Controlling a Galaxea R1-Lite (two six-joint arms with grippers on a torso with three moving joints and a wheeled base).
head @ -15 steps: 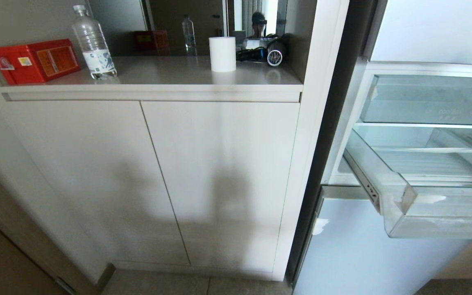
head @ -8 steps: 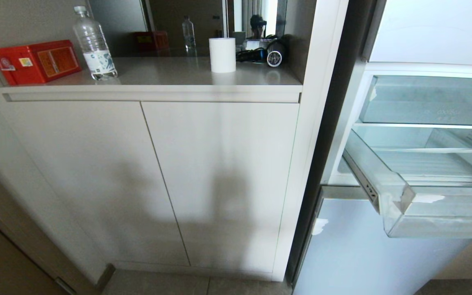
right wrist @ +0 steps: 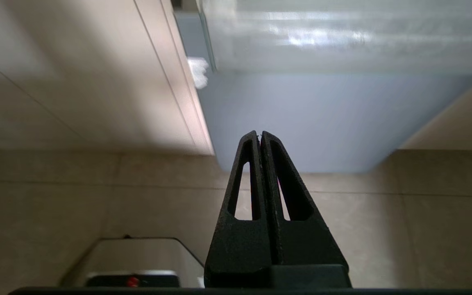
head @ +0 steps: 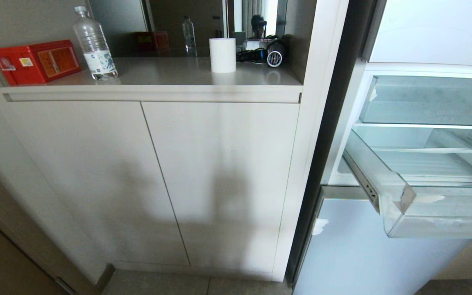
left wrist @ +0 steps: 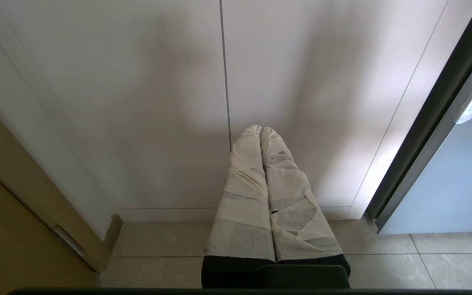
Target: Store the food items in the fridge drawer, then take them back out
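Fridge drawer (head: 445, 213) right of cabinet (head: 158, 180); bottle (head: 94, 43), box (head: 35, 61) on countertop (head: 170, 80)

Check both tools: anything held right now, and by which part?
Nothing is held. The right tool is shut on nothing, low before the fridge's lower door. The left tool is shut and empty, facing the cabinet doors.

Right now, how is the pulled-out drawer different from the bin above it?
The drawer sticks out of the fridge; the bin sits pushed in. The drawer has white tape scraps on its front lip; the bin has faint lettering on its face. Both are clear plastic, and no food shows in either.
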